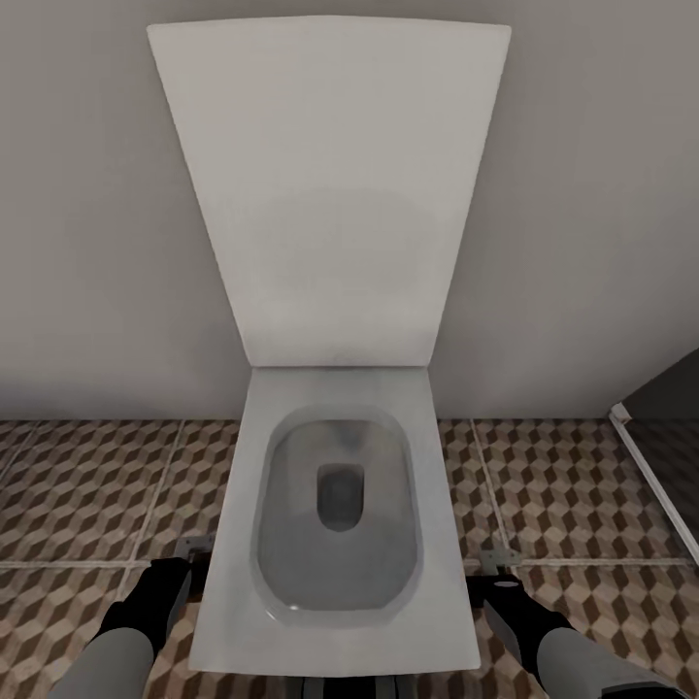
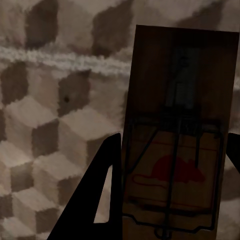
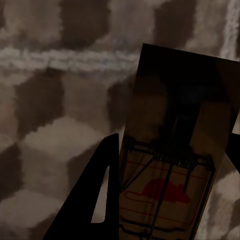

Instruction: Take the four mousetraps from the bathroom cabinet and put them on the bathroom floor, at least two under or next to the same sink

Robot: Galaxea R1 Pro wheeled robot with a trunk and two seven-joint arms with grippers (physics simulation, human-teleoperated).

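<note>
No legible text; only a red rodent silhouette, seemingly a mouse, on each mousetrap (image 2: pixel 177 150) (image 3: pixel 172 165).

Left tool (image 2: pixel 172 200) clamped on a mousetrap (image 2: pixel 180 135), red mouse print showing, cube-patterned bathroom floor (image 2: pixel 50 125) beyond

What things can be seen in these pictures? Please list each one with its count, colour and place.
toilet: one, white, lid up against the wall, in the middle of the head view, directly in front of the robot.
wall: one, plain grey, behind the toilet.
floor: one, tiles with a brown, beige and cream cube pattern, on both sides of the toilet and under both wrist cameras.
dark panel with white edge: one, at the right edge of the head view.
mousetraps: two, tan boards with dark wire and a red mouse mark; one in the left pincer, one in the right pincer.
left pincer: black, left of the toilet bowl.
right pincer: black, right of the bowl.
</note>
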